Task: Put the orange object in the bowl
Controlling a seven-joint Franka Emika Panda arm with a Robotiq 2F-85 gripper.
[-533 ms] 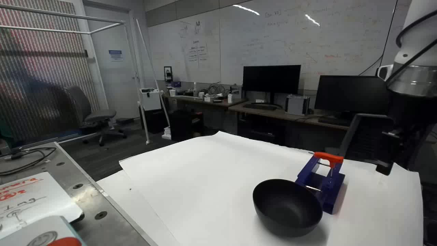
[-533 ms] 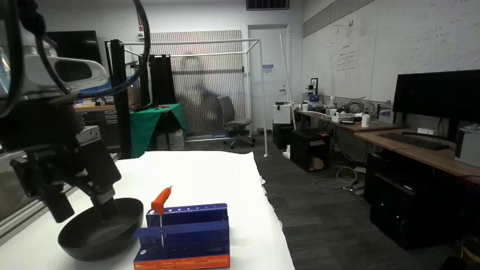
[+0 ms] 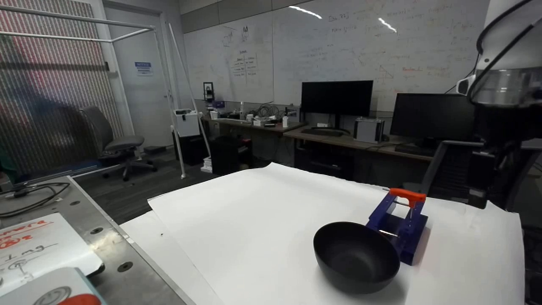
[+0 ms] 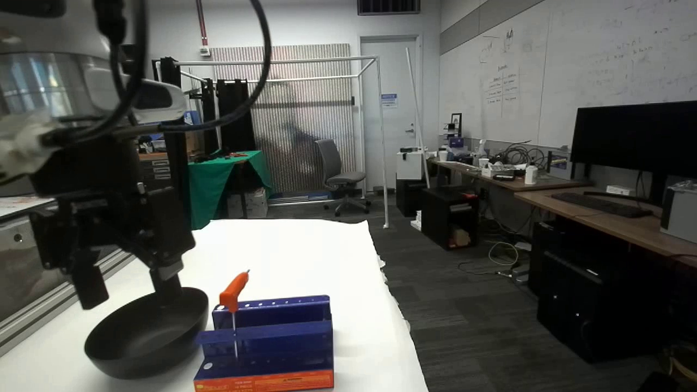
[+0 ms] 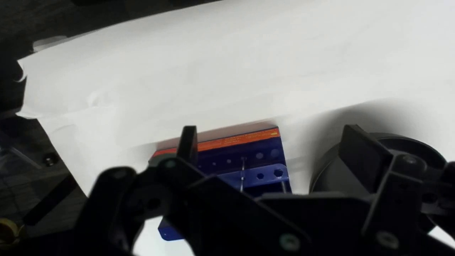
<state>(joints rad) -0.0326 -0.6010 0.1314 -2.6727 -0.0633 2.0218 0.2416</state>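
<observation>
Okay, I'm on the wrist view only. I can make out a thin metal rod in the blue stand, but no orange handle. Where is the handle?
Observer: Both exterior views show the orange handle on top of that metal rod.
Operator: Is the tool touching it?
Observer: No. In both exterior views there is a visible gap between the two.
Operator: The tool hides part of the bowl from me. How does it sit?
Observer: An exterior view shows it unblocked, sitting upright on the white paper.
</observation>
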